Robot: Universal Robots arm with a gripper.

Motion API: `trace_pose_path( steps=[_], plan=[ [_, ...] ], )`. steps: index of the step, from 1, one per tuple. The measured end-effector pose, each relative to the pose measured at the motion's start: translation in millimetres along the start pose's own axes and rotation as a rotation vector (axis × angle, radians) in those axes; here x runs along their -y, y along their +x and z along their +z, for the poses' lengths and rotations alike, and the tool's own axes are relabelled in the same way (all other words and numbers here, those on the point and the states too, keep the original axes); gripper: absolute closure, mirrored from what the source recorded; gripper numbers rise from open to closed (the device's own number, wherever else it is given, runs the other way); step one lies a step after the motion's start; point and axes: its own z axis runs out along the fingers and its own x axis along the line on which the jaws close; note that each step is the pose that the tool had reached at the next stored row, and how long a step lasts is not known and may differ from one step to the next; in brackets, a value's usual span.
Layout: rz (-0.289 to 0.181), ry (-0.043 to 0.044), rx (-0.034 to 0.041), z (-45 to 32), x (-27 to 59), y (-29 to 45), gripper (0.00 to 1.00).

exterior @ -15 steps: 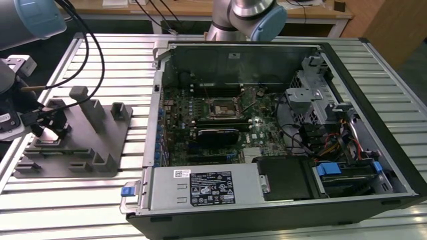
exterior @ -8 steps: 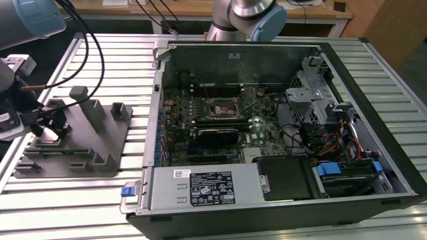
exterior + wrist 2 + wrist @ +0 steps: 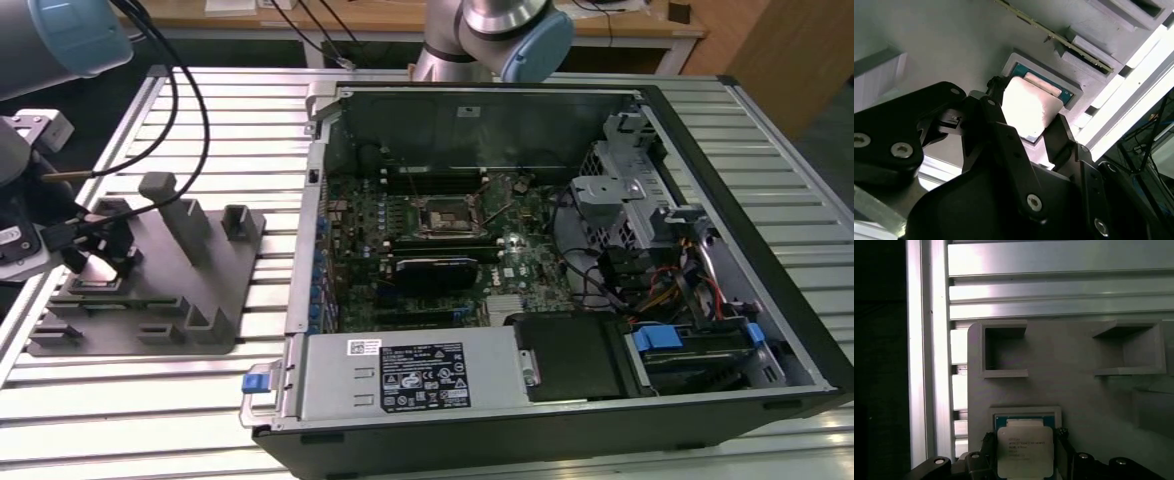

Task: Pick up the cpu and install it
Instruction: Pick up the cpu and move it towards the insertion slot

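Slippage is the risk: the gripper [image 3: 91, 262], closed on the cpu [image 3: 1025, 452] in the grey fixture [image 3: 1079, 390], holds only thin edges and could tilt it.

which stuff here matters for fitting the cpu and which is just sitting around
For the job: gripper, cpu, grey fixture, motherboard socket.
Just lying about: power supply, drive cage, cables, slatted table.

Nothing readable, really. A few lines of tiny print are seen on the cpu [image 3: 1024, 452] in the first wrist view. A printed label [image 3: 424, 380] is stuck on the power supply [image 3: 334, 388] in the exterior view. Neither can be made out.
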Motion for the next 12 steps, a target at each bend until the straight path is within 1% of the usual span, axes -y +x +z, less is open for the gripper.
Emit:
trace_pose_path(
  steps=[8,10,11,12],
  plan=[
    [0.0,-0.0003,0.0002,0.2,-0.1,-0.2,0.41],
    [0.0,-0.0001,0.0,0.2,-0.1,-0.2,0.43],
    [0.0,-0.0002,0.0,0.2,-0.1,-0.3,0.46],
    [0.0,-0.0002,0.0001,0.2,-0.1,-0.3,0.46]
  ],
)
